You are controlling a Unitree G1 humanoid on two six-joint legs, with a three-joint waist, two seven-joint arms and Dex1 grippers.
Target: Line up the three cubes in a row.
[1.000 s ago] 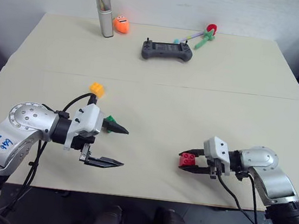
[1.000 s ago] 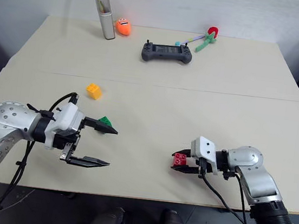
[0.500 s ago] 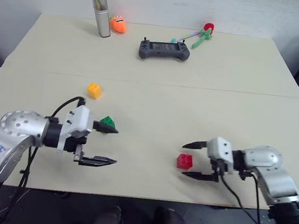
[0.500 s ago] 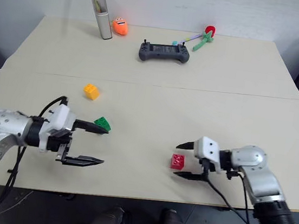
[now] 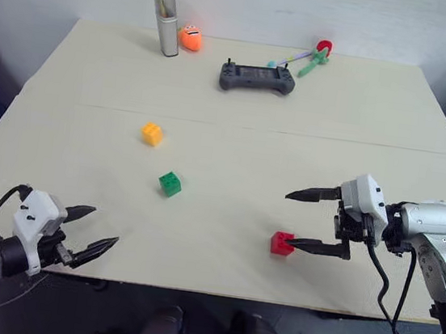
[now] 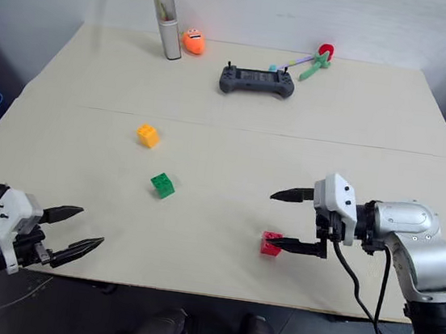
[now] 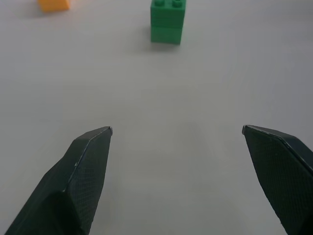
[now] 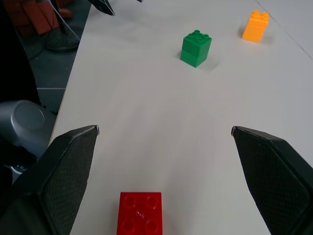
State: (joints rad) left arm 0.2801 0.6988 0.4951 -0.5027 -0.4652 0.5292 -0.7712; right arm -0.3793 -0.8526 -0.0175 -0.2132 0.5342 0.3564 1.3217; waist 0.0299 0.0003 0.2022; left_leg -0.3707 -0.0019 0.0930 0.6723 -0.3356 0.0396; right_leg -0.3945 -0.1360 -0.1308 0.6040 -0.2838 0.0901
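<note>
Cubes, 3 of them, sit loose on the pale desk [image 5: 392, 114] in a slanting run toward the robot: the yellow-orange cube [image 5: 152, 133] farthest back, the green cube [image 5: 170, 183] just nearer and a little rightward, the red cube [image 5: 282, 243] well apart to the right, near the front edge. From where I stand the line looks clearly bent at the green cube and unevenly spaced, so I'd judge the job still to be done.

The risk sits with the right gripper [image 5: 307, 221]: its lower finger hangs just beside the red cube, perhaps brushing it, and a careless sweep could knock that cube farther out of line or off the near edge. The right arm is bent in from the side, gripper pointing leftward, fingers spread wide and holding nothing.

The left gripper [image 5: 89, 232] hovers low at the front-left corner of the desk, fingers also apart and empty, aimed toward the green cube, well short of it.
</note>
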